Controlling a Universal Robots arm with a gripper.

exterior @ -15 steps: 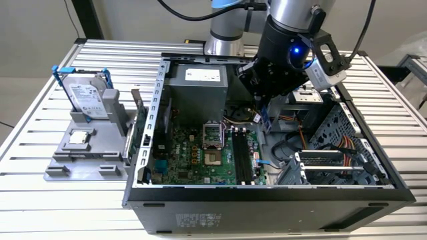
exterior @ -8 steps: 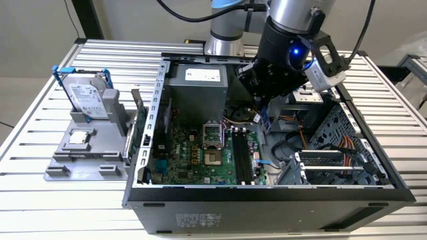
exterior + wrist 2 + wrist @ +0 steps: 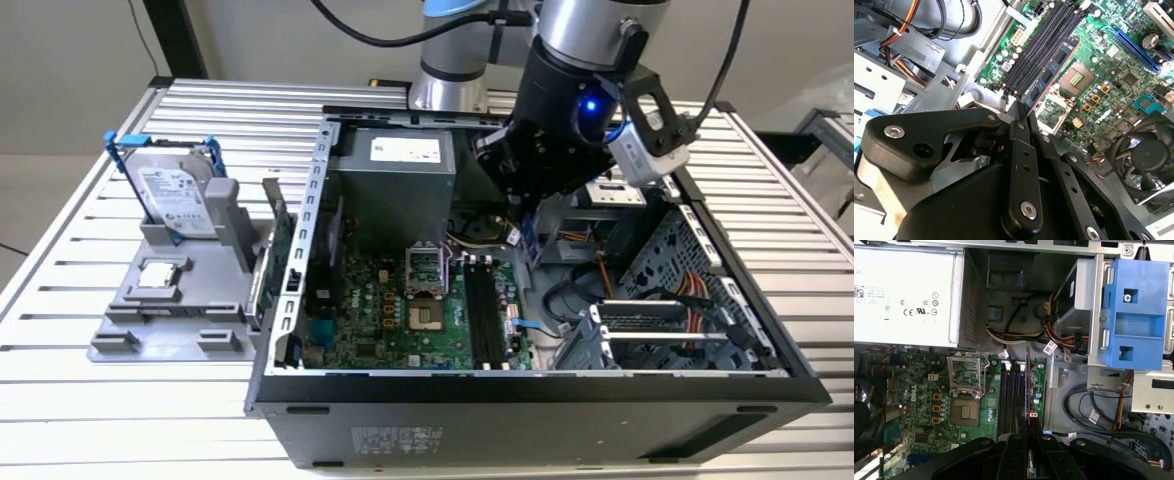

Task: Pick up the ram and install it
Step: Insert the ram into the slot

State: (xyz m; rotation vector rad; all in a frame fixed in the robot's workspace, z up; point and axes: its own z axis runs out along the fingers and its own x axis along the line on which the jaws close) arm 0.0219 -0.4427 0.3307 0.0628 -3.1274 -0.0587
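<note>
Since the move turns on line-up, I note that first.

- Claw (image 3: 525, 208): in the exterior view it hangs in the upper half of the frame, toward the exterior view's right. It is over the open case (image 3: 534, 400) and clear of the motherboard (image 3: 380, 320).
- Claw state: drawn narrow and clamped on the ram (image 3: 1049, 74). The stick runs straight out from between my fingers (image 3: 1019, 150), with its black chips showing on 1 face.
- Long axis: in both wrist views the ram runs parallel to the black memory slots (image 3: 1036, 47). In the first wrist view I see the ram (image 3: 1028, 380) edge-on, as 1 thin line ahead of my claw (image 3: 1030, 437).
- Sideways offset: in the first wrist view the thin line sits along the edge of the slots (image 3: 1013, 395) farthest from the processor socket (image 3: 965, 412). In the second wrist view the stick seems to lie between slots and socket.
- Judgement: the 2 readings disagree, so I take it the ram is held above the slot row, not seated. Which slot it sits over, I cannot tell.
</note>
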